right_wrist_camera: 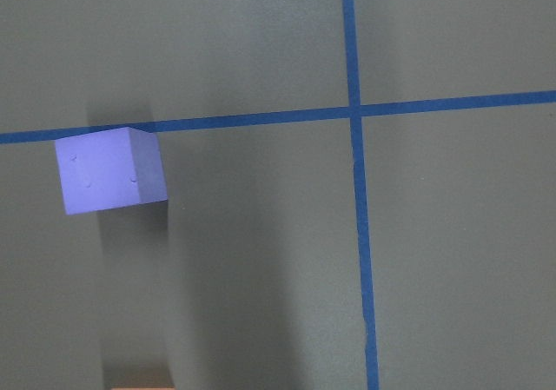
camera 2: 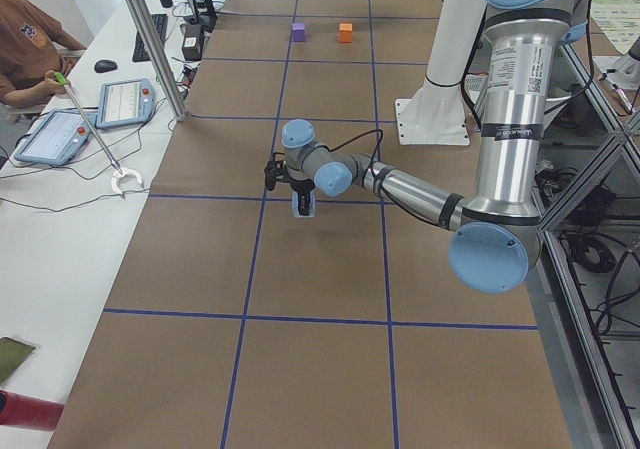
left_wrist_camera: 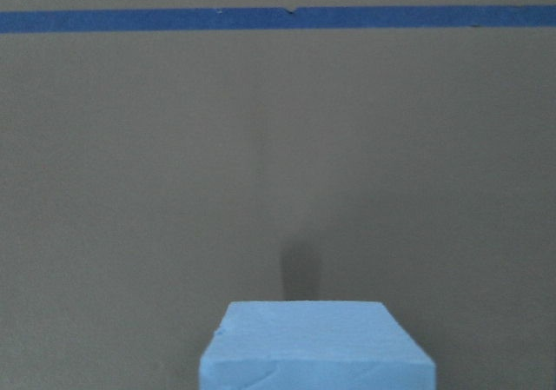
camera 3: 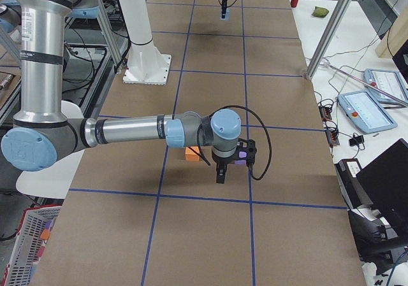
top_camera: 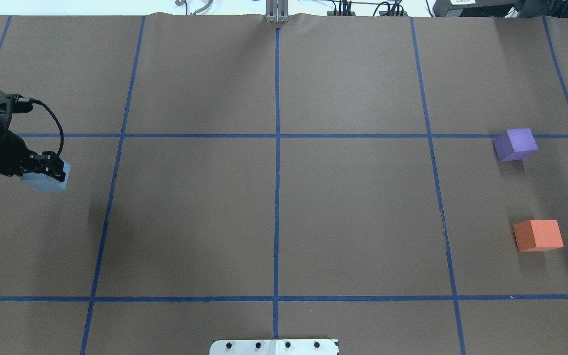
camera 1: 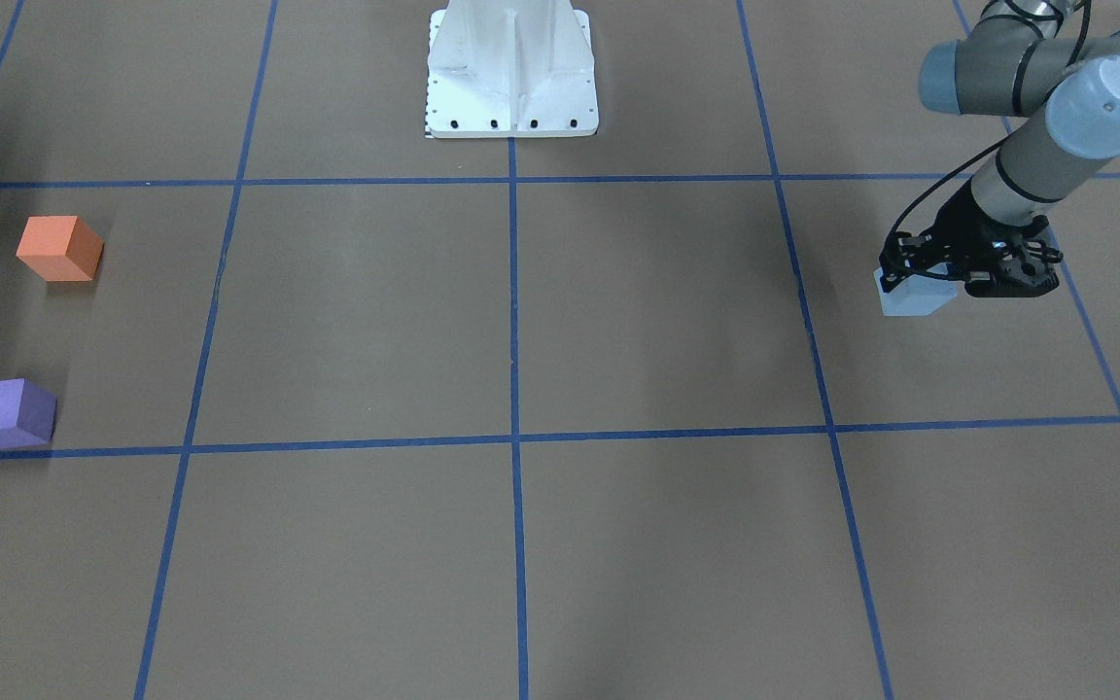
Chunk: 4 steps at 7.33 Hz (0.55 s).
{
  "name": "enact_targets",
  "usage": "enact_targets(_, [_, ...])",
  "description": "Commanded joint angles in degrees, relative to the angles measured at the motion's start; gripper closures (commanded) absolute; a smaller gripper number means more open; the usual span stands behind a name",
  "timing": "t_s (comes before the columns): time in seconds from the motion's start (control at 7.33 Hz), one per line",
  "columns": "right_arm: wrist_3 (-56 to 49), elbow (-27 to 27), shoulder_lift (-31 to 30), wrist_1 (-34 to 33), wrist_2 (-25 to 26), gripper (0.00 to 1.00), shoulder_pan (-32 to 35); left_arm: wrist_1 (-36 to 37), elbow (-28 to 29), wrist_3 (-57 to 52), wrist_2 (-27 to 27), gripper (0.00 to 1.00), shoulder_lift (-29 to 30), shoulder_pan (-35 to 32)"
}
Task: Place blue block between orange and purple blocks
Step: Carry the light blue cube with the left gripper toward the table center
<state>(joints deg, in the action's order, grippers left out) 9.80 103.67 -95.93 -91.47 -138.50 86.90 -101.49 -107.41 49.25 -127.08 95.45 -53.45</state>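
Note:
My left gripper (camera 1: 922, 276) is shut on the light blue block (camera 1: 913, 297) at the table's left end, and seems to hold it slightly above the brown surface. The block fills the bottom of the left wrist view (left_wrist_camera: 317, 348). The orange block (top_camera: 538, 235) and the purple block (top_camera: 514, 144) rest at the far right end, a gap between them. My right gripper (camera 3: 220, 176) hangs over those two blocks. It shows only in the exterior right view, so I cannot tell whether it is open. The right wrist view shows the purple block (right_wrist_camera: 109, 170).
Blue tape lines (top_camera: 276, 135) divide the brown table into squares. The white robot base (camera 1: 511, 78) stands at the middle of the robot's edge. An operators' bench with tablets (camera 2: 125, 99) and a seated person (camera 2: 30, 49) runs along the far side.

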Motion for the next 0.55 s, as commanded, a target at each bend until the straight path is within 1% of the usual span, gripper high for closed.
enact_targets(0.0, [0.3,0.0,1.0,0.1,-0.3,0.0,-0.9,16.3,-3.5,3.5,0.0,1.0,14.2,0.0])
enact_targets(0.14, [2.0,0.7,0.7,0.6,-1.2,0.0,-1.1,19.9,-1.1,9.5,0.2,1.0,23.6,3.6])
enact_targets(0.27, [2.6,1.3,1.3,0.5,-1.0,0.0,-2.2,20.1,5.8,15.0,2.0,1.0,32.9,8.4])
enact_targets(0.41, [3.1,1.2,2.7,0.4,-0.6,0.0,-3.5,19.8,13.6,19.0,7.7,1.0,41.5,12.8])
